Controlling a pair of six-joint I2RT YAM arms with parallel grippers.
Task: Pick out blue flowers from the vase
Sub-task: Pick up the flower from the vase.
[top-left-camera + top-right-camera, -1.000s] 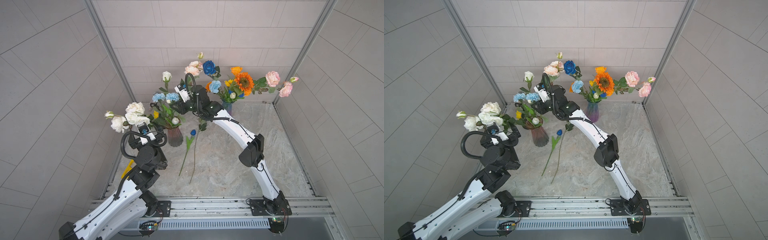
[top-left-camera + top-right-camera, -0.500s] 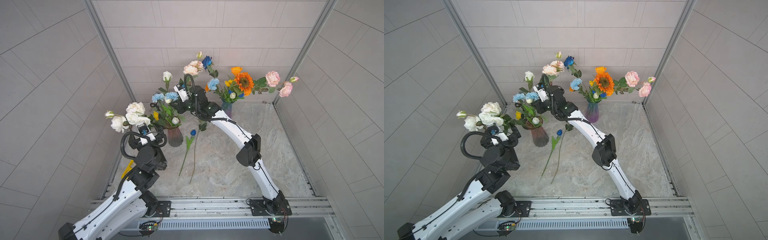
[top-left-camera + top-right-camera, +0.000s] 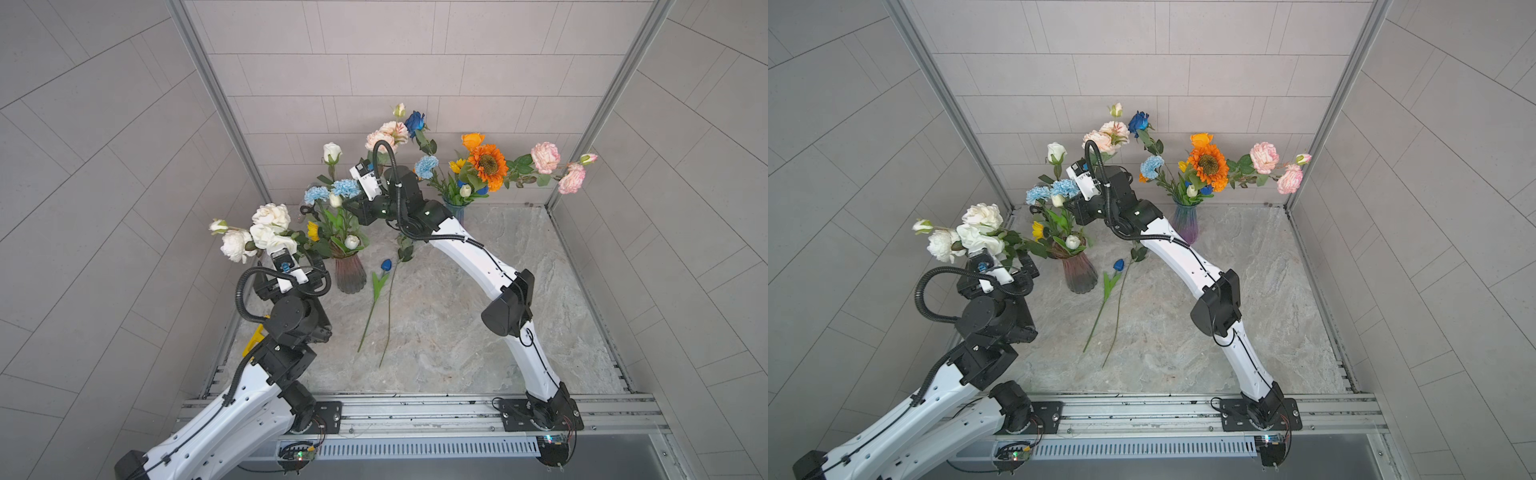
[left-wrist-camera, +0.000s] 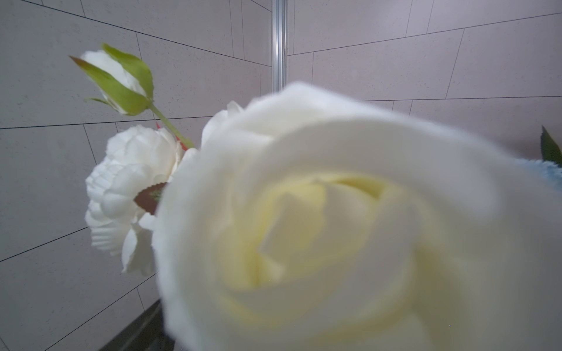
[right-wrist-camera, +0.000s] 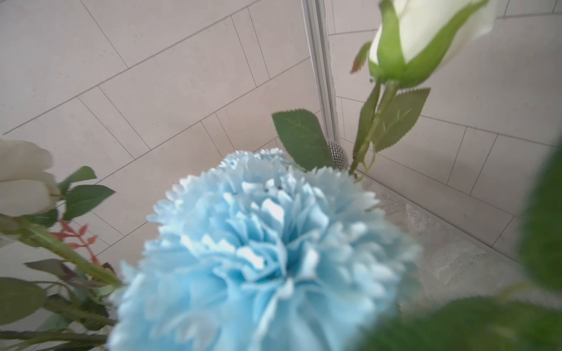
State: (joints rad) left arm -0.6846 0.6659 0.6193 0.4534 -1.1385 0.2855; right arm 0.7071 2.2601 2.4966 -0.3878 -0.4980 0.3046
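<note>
Two light blue carnations stand in the pink vase among white buds. My right gripper reaches in just under them, and a carnation fills the right wrist view and hides the jaws. A dark blue rose and another light blue carnation rise by the back vase. A blue tulip bud lies on the table. My left gripper stands open under white roses.
A long green stem lies beside the tulip on the marble table. An orange sunflower and pink blooms spread from the back vase. Tiled walls close in at the back and on both sides.
The right wrist has edged in under the light blue carnations. The dark blue rose at the back has swung up toward the wall. The left arm has shifted slightly to the left.
</note>
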